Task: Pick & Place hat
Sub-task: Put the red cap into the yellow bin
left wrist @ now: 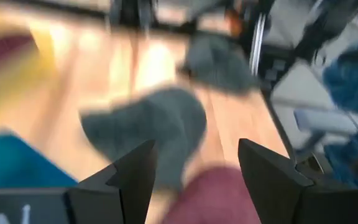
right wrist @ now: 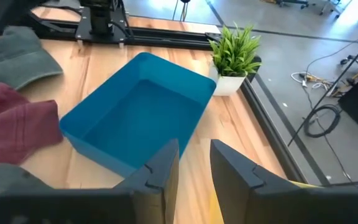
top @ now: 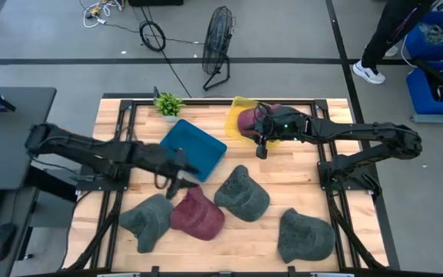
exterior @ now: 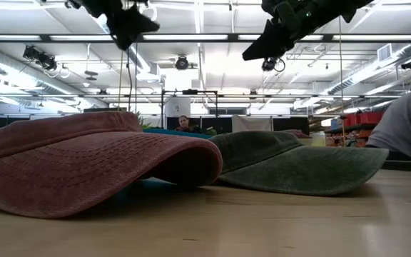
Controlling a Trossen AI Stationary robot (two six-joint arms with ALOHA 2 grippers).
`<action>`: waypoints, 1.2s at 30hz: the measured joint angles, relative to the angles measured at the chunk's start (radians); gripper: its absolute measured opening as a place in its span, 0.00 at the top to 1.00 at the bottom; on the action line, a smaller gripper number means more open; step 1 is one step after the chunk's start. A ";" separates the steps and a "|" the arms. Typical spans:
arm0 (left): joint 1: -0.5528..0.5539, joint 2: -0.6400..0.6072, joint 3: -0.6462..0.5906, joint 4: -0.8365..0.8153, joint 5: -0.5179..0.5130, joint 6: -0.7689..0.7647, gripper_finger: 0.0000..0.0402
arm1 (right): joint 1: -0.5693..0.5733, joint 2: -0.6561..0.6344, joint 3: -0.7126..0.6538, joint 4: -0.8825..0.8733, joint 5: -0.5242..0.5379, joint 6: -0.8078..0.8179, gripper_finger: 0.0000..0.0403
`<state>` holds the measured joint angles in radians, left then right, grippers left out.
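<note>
A maroon hat (top: 197,213) lies on the table near its front, brim toward the low camera (exterior: 84,164). My left gripper (top: 177,183) hangs open well above its far-left side, and the maroon crown (left wrist: 213,196) shows between the fingers (left wrist: 194,168). Three green hats rest on the wood: one left (top: 148,221), one in the middle (top: 243,192), one right (top: 306,235). A second maroon hat (top: 249,120) sits in the yellow bin (top: 238,108). My right gripper (top: 261,148) is in the air beside that bin, fingers a little apart (right wrist: 194,165), holding nothing.
A blue bin (top: 194,150) stands between the two arms, seen too in the right wrist view (right wrist: 135,118). A small potted plant (top: 168,104) is at the far edge. Bare wood lies in front of the yellow bin. A person (top: 383,38) stands beyond the table's far right.
</note>
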<state>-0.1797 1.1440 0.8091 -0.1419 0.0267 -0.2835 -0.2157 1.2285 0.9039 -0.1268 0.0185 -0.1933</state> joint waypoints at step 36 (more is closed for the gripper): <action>-0.064 0.595 0.204 -0.172 0.329 -0.544 0.43 | 0.000 0.000 0.000 -0.137 -0.002 0.107 0.76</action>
<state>-0.2433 1.7394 1.0131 -0.3143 0.3558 -0.8279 -0.2157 1.2285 0.9039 -0.2638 0.0167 -0.0864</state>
